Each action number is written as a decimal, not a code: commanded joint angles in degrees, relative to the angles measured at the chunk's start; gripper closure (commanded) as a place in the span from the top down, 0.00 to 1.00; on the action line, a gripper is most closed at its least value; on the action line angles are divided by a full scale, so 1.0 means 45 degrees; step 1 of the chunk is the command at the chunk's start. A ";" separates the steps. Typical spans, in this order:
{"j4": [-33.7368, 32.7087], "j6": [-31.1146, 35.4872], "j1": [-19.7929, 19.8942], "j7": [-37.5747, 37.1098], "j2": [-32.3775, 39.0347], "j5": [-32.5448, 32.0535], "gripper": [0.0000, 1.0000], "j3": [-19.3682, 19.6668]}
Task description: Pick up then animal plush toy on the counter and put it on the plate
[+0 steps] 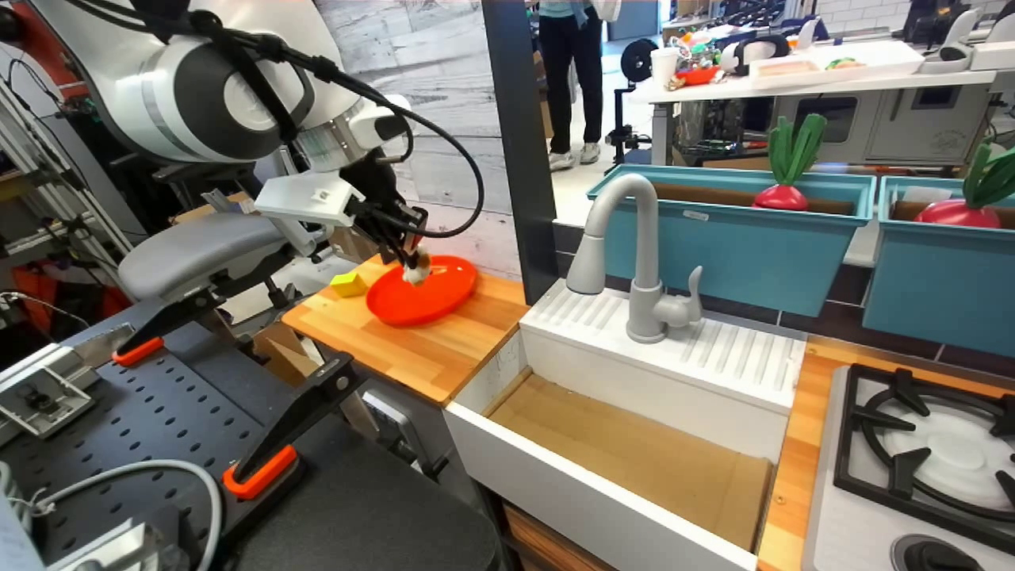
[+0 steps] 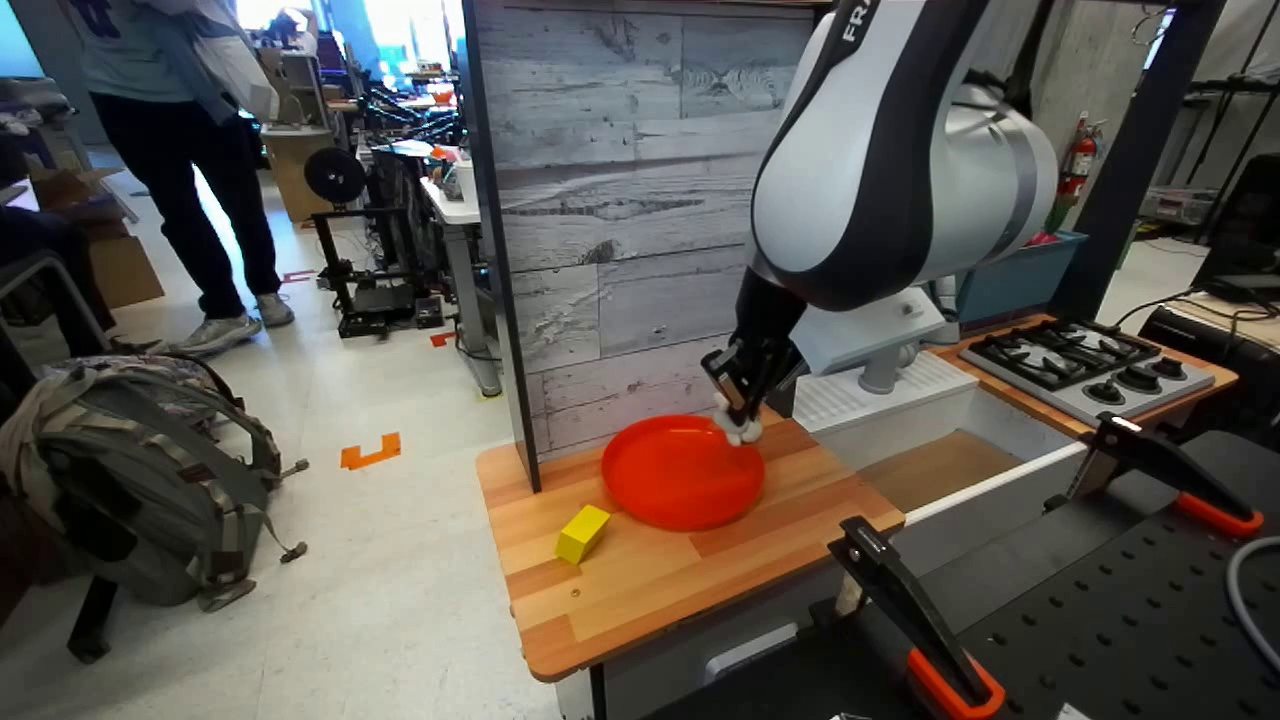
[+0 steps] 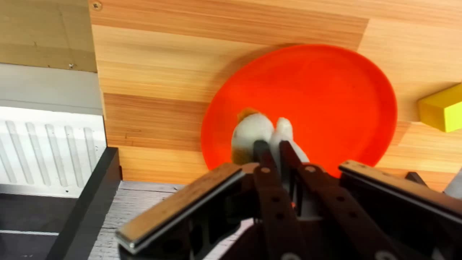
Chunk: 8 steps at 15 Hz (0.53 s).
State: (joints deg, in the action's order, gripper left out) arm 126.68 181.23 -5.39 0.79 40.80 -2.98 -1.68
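The animal plush toy is small, cream-white and lumpy with a tan patch; it shows in both exterior views (image 1: 415, 274) (image 2: 736, 428) and in the wrist view (image 3: 252, 128). My gripper (image 1: 409, 255) (image 2: 742, 405) (image 3: 272, 144) points down and is shut on the toy, with white fabric pinched between its fingertips. The toy hangs over the sink-side, wall-side part of the round red-orange plate (image 1: 420, 303) (image 2: 680, 485) (image 3: 335, 104); the exact height gap is hard to tell. The plate lies on the light-brown wooden counter (image 1: 396, 349) (image 2: 640, 590) (image 3: 158, 65).
A yellow block (image 1: 347, 285) (image 2: 582, 534) (image 3: 440, 108) sits on the counter beside the plate. A whitewashed wood wall (image 2: 640, 220) rises behind the plate. A white sink (image 1: 587, 507) with a grey faucet (image 1: 646, 262) adjoins the counter. Black clamps (image 1: 293, 420) grip the front table.
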 commanded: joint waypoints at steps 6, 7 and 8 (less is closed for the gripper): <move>-0.2471 -0.0736 -0.0600 -0.0791 0.1982 0.0370 0.02 -0.0174; -0.2743 -0.0959 -0.0697 -0.0893 0.2210 0.0384 0.02 -0.0109; -0.2997 -0.1137 -0.0802 -0.1019 0.2420 0.0411 0.35 -0.0023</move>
State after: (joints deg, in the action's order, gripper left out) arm 117.99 178.82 -7.48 -2.74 48.21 -2.91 -2.40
